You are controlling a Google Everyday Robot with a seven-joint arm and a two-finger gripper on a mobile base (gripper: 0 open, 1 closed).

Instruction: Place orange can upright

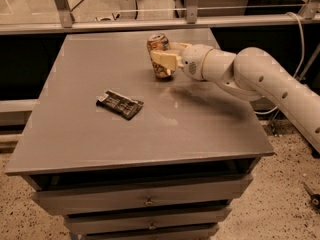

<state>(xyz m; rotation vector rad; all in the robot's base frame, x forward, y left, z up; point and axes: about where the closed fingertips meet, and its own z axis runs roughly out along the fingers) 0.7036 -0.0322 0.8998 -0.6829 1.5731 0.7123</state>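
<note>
The orange can (159, 47) leans slightly to the left over the grey table (100, 139), toward the far middle, its silver top facing up and its base on or just above the surface. My gripper (164, 59) reaches in from the right on the white arm (260, 79) and is opening around the can, with a pale finger (163, 59) across the can's front.
A flat black rectangular packet (119, 104) lies left of centre on the table. Drawers (145, 201) run below the front edge. A metal rail (150, 24) and glass panels stand behind the table. A white cable (301, 29) hangs at the right.
</note>
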